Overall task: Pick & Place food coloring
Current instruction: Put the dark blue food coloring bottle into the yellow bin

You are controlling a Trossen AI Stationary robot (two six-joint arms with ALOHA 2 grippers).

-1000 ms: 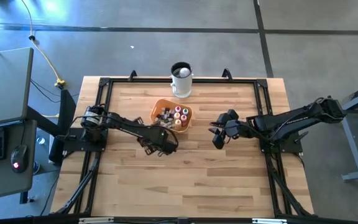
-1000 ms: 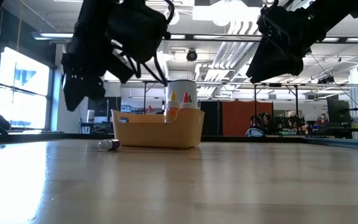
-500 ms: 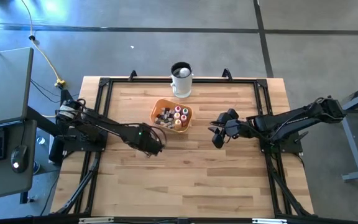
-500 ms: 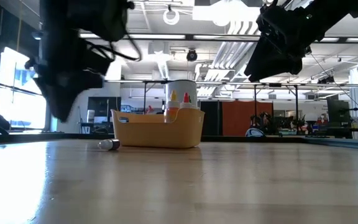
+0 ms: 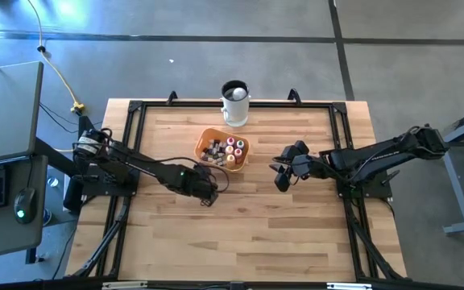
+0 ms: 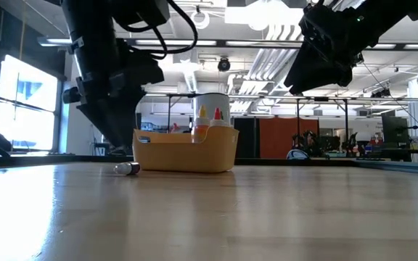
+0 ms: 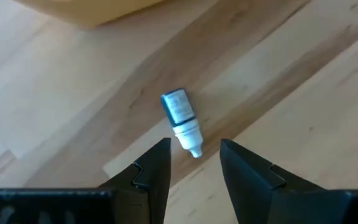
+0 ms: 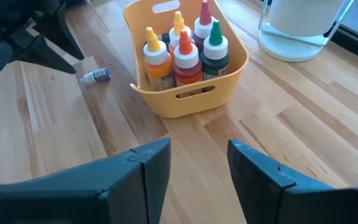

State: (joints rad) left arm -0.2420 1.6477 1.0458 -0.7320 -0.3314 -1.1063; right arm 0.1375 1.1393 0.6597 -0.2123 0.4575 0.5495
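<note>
One small food coloring bottle (image 7: 180,120), blue-labelled with a white pointed cap, lies on its side on the wooden table, just on the near side of the orange bowl (image 5: 222,149). It also shows in the low view (image 6: 128,168) and the right wrist view (image 8: 96,76). My left gripper (image 7: 194,163) hangs open above it, pointing steeply down, fingers apart from the bottle. Several more bottles (image 8: 185,46) stand upright in the bowl. My right gripper (image 5: 283,177) waits open in the air to the right of the bowl.
A white mug (image 5: 234,103) stands behind the bowl at the table's far edge. Black frame rails (image 5: 135,109) run along the table's sides. Bare wood (image 5: 240,234) stretches across the near half of the table.
My left gripper has swung a little to the right and toward the table's near side, tipped over from a flatter pose into a steep downward point, rolled, and sunk toward the lying bottle. The bottle and the bowl have stayed put.
</note>
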